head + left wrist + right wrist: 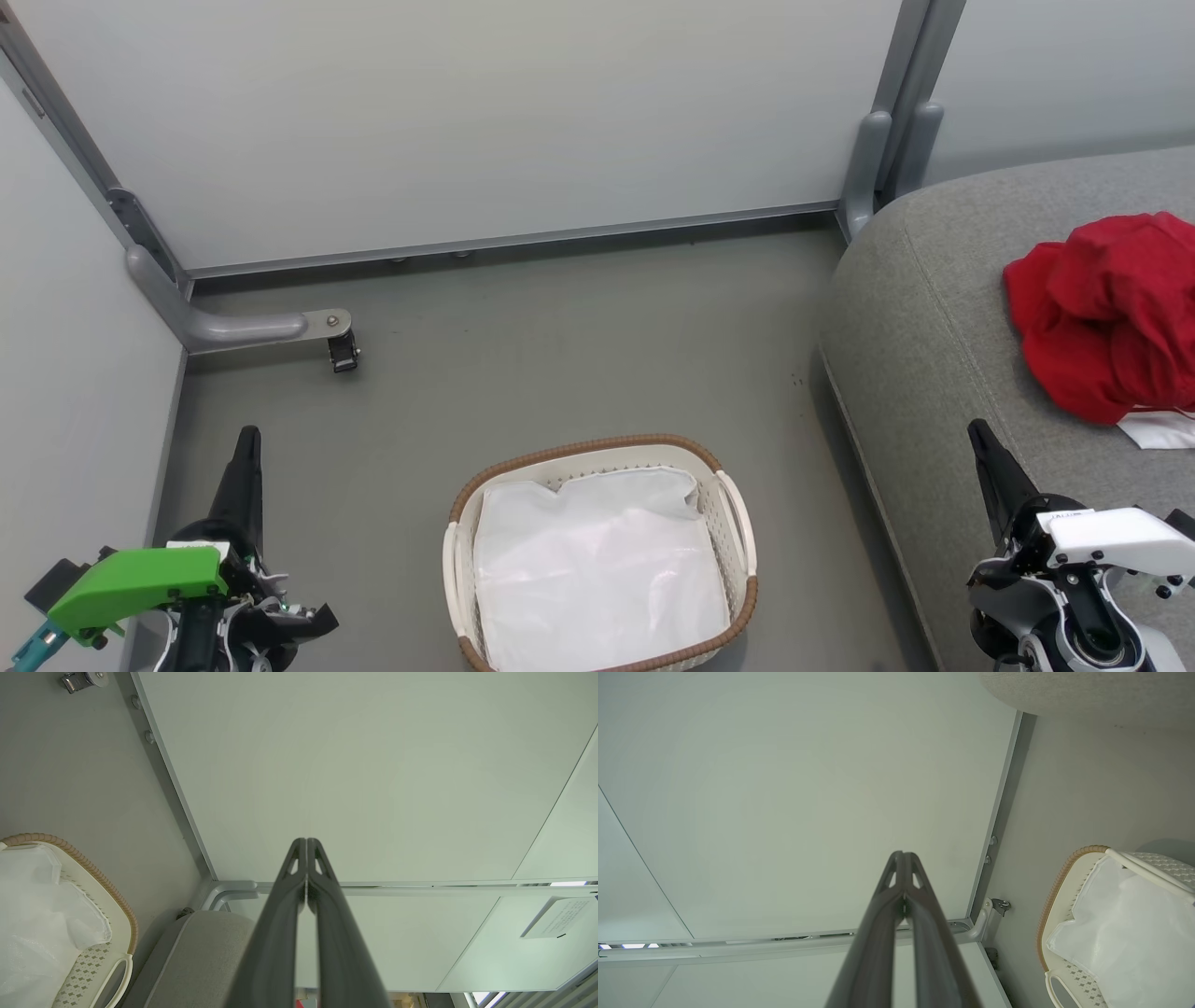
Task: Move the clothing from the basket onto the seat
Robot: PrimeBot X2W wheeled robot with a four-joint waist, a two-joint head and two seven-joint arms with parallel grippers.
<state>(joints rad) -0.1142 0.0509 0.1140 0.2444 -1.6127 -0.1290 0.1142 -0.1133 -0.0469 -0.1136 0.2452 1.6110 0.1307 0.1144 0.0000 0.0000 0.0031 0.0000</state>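
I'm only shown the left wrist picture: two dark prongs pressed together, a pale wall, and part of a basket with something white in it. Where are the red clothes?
Observer: In the head view, the clothing lies bunched up on the seat, off to the robot's right of the basket.
Operator: Is there anything red in the basket?
Observer: None that I can see. From above, the white liner sheet covers its inside.
Operator: What about the other claw?
Observer: The right wrist view shows the right gripper shut, with nothing between its fingers.
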